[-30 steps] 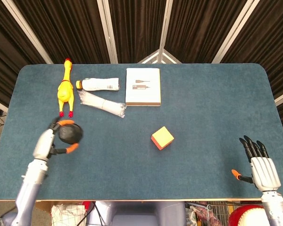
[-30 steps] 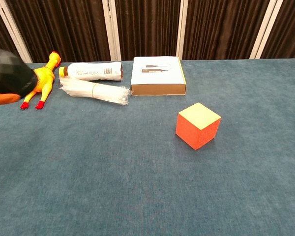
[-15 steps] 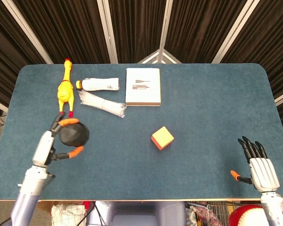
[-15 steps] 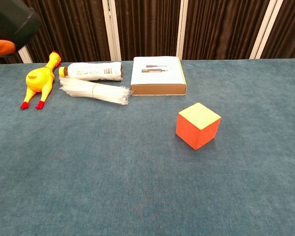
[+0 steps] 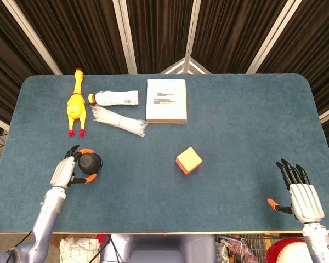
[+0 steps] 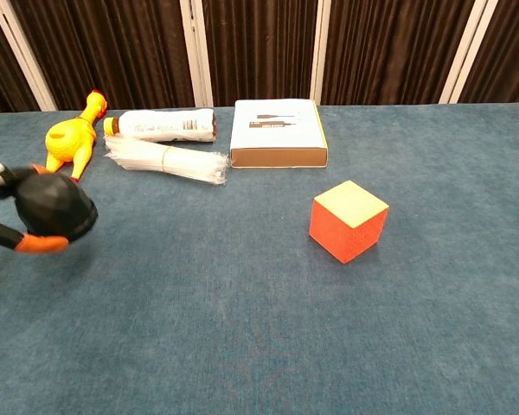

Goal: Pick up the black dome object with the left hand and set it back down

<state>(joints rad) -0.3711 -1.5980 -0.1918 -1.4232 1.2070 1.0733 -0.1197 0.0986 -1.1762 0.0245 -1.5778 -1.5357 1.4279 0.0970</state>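
The black dome object (image 5: 90,164) sits low at the left front of the blue table (image 5: 241,126), either touching the cloth or just above it; I cannot tell which. My left hand (image 5: 67,172) holds it from the left, with orange-tipped fingers (image 5: 86,152) wrapped around its far and near sides. In the chest view the dome (image 6: 57,207) shows at the left edge, with an orange fingertip (image 6: 36,245) under its front. My right hand (image 5: 299,195) rests apart at the front right, fingers spread and holding nothing.
A yellow rubber chicken (image 5: 75,105) lies behind the dome. A white bottle (image 5: 114,98), a clear wrapped bundle (image 5: 118,120) and a white box (image 5: 166,101) line the back. An orange cube with a yellow top (image 5: 188,160) stands mid-table.
My left hand has come down with the dome from a raised height to table level. The right hand has barely moved.
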